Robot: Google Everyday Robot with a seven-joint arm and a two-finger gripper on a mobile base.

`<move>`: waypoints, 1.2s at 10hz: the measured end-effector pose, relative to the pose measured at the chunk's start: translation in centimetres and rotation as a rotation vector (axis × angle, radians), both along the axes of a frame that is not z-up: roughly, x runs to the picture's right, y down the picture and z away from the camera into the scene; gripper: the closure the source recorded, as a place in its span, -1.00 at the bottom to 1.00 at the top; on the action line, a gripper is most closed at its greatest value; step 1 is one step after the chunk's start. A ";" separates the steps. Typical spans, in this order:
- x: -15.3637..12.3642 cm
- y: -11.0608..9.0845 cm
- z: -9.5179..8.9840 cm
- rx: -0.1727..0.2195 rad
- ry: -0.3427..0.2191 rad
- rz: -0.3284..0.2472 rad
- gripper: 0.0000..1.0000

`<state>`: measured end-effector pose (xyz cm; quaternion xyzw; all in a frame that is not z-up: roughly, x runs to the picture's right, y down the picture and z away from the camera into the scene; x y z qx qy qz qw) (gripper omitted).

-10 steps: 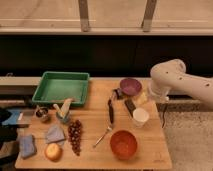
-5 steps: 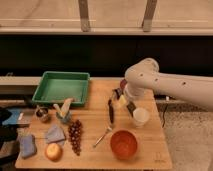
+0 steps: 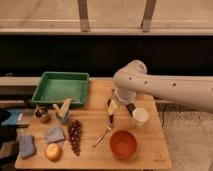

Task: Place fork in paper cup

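Observation:
The slim silvery fork (image 3: 102, 136) lies flat on the wooden table (image 3: 150, 152), left of the orange bowl (image 3: 123, 144). The small white paper cup (image 3: 140, 117) stands upright near the right edge, just behind the orange bowl. My gripper (image 3: 119, 106) hangs down from the big white arm (image 3: 165, 90), left of the cup and above the dark black-handled utensil (image 3: 110, 118). It is behind and a little to the right of the fork, and apart from it. The purple bowl is hidden behind the arm.
A green tray (image 3: 61, 87) stands at the back left. Dark grapes (image 3: 75, 134), an apple (image 3: 52, 151), blue cloths (image 3: 54, 134) and small items (image 3: 64, 111) lie on the left half. The table's right edge runs just past the cup.
The arm has swung left from the table's right edge. The gripper now hangs over the middle, covering the purple bowl. Fork, cup and bowls have not moved.

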<state>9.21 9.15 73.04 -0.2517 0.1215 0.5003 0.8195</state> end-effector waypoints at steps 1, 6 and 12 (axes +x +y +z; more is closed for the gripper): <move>-0.3 0.0 0.1 0.000 -0.004 -0.003 -0.60; -2.3 4.9 3.0 -0.104 -0.065 -0.030 -0.60; -4.3 9.1 5.2 -0.192 -0.119 -0.048 -0.60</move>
